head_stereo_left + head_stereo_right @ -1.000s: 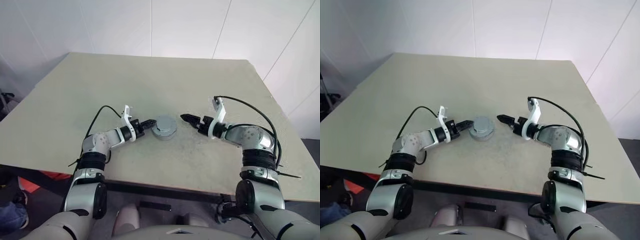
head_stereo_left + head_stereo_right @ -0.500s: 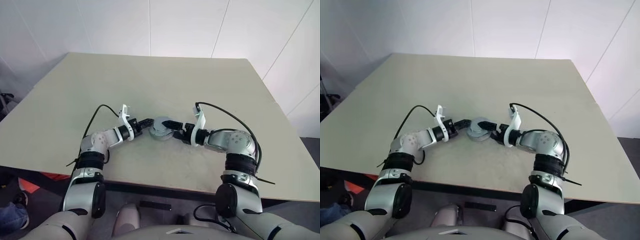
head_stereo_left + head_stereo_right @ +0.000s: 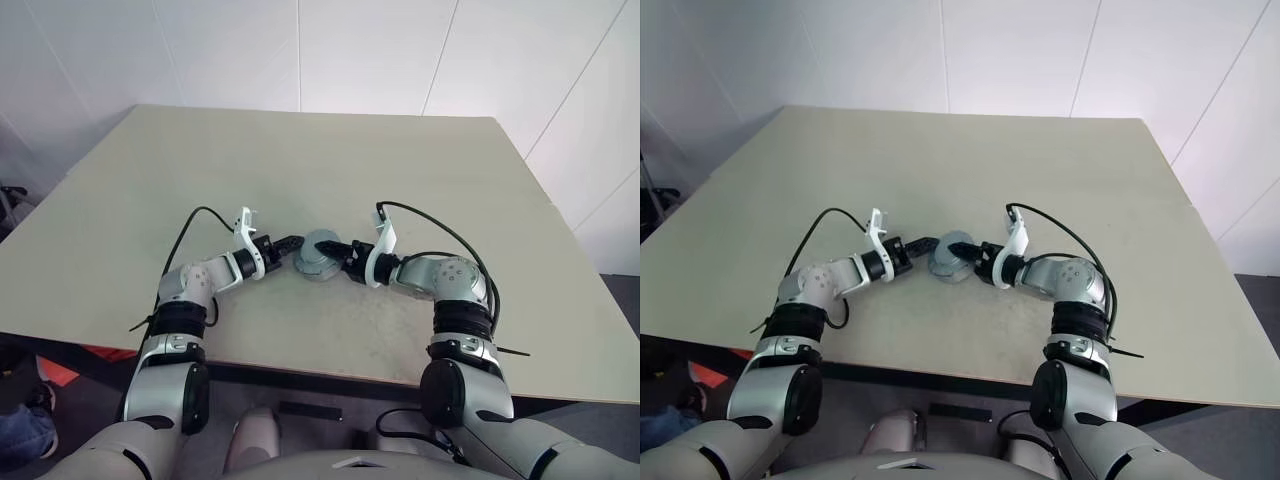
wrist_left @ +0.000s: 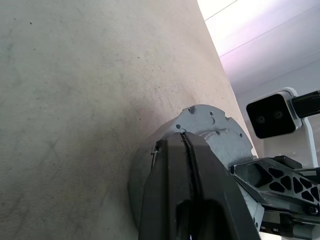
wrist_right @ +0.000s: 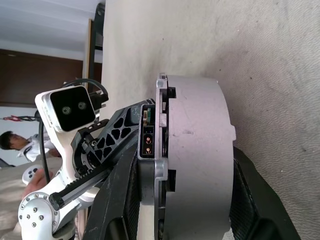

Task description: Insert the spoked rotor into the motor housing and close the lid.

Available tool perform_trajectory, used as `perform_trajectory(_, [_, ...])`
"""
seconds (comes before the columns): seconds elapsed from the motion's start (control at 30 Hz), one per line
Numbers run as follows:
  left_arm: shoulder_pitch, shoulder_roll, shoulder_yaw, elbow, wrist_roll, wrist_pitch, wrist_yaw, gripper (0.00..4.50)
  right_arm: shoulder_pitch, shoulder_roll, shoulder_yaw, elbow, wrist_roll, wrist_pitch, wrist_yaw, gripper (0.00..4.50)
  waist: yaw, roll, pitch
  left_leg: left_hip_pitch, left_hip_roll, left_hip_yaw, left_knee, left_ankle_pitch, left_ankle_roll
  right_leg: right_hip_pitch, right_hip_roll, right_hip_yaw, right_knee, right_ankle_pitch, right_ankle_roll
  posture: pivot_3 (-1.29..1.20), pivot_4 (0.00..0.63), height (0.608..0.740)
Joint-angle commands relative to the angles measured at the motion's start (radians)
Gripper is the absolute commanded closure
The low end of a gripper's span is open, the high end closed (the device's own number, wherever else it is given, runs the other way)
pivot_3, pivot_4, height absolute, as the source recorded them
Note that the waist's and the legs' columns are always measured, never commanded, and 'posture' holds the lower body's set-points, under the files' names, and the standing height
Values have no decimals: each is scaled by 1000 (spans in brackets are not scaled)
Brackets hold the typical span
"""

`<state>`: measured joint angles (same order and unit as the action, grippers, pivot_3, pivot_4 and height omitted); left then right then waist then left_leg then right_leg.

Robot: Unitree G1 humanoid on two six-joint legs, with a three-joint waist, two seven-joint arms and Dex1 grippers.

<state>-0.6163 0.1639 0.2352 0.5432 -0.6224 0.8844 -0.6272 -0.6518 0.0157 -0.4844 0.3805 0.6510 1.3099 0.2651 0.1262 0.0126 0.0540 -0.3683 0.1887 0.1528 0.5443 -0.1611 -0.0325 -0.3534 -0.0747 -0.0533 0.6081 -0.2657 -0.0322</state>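
My right gripper [image 5: 185, 220] has its two black fingers [image 5: 112, 200] spread to either side of the grey motor housing [image 5: 195, 145], seemingly cradling its round wall, while my left gripper [image 4: 185, 150], fingers pressed together on nothing, rests its tip against the opposite side, which I judge braces it. Between both fingertips the housing sits on the table [image 3: 300, 160]; its contents are hidden, so I cannot tell whether rotor or lid is fitted.

right gripper [image 5: 182, 220] fingers flank grey motor housing [image 5: 197, 145].
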Motion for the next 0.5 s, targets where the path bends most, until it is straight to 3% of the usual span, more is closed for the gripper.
perform_trajectory(0.03, [-7,-4,-5,20,13,-3,8,4500,-17,-6,18,9,3,-32,-8,2327,0,0,0,0,0,0,0,0,0,0,0,0,0,0,0,0,0,740])
perform_trajectory(0.23, [-8,-2,37,15,-9,-25,13,4500,-39,-11,-13,29,27,-41,-24,2327,0,0,0,0,0,0,0,0,-1,0,0,0,0,0,0,0,0,740])
perform_trajectory(0.5, [-10,14,209,-18,-140,-6,19,4500,-202,-17,-169,178,110,-166,-96,2327,1,0,0,-8,0,0,1,1,-1,-7,0,0,2,1,0,0,0,740])
